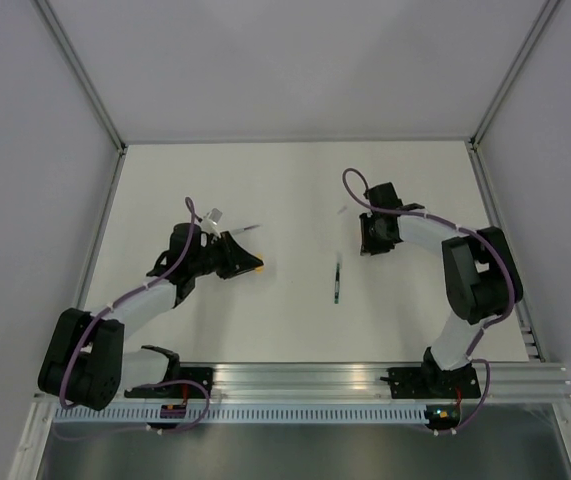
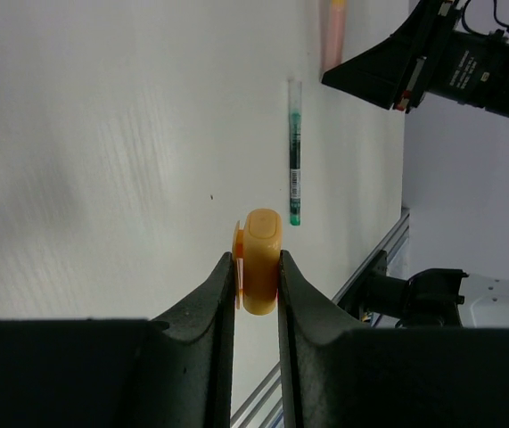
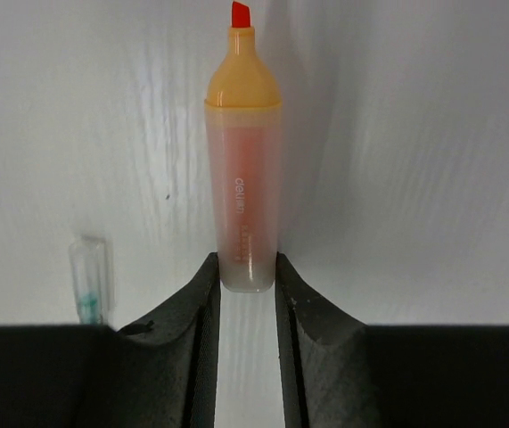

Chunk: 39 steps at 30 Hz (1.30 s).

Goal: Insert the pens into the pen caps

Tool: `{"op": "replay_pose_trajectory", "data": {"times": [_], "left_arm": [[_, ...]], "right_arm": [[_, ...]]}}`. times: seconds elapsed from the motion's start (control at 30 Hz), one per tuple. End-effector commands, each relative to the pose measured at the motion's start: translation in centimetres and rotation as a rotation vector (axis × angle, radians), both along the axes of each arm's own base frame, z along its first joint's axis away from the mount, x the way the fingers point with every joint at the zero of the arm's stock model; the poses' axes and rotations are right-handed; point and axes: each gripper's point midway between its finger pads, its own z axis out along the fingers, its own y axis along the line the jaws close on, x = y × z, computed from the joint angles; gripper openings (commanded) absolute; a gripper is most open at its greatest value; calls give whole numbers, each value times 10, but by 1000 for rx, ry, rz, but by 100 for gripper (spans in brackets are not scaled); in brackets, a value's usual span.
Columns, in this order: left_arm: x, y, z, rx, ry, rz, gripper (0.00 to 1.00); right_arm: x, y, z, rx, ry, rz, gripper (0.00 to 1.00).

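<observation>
The orange marker (image 3: pixel 243 178) is clamped by just its tail end between the right gripper (image 3: pixel 245 267) fingers, with the rest sticking out from between them. That's my worry: with so little bite it could pivot or slide back once the nib meets the yellow-orange cap (image 2: pixel 260 260), which the left gripper (image 2: pixel 257 260) has pinched at its fingertips. The marker's long axis runs crosswise to the fingers, red chisel tip pointing away. Out ahead of the left fingers, the green pen (image 2: pixel 295 152) lies on the table (image 2: pixel 102 134).
</observation>
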Motion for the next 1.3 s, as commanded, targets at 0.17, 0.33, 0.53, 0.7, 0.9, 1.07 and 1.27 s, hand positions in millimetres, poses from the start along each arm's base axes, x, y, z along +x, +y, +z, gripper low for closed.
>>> {"op": "replay_pose_trajectory", "data": {"times": [0.17, 0.33, 0.53, 0.7, 0.9, 1.07, 1.27], "left_arm": [[-10, -9, 64, -121, -250, -75, 2], [-2, -4, 94, -110, -320, -27, 2], [18, -12, 147, -180, -392, -11, 2], [29, -21, 187, -209, -471, -58, 2], [25, -21, 186, -234, -508, -63, 2], [19, -24, 178, -222, -516, -73, 2], [15, -32, 168, -161, -524, -59, 2]], "right_arm": [[-28, 39, 65, 211, -266, 18, 0], [-54, 57, 103, 326, -403, 82, 0], [-107, 126, 169, 633, -523, 357, 0], [-144, 156, 201, 714, -591, 497, 0], [-167, 186, 192, 688, -590, 557, 0], [-174, 205, 181, 641, -600, 564, 0], [-172, 216, 168, 556, -620, 546, 0]]}}
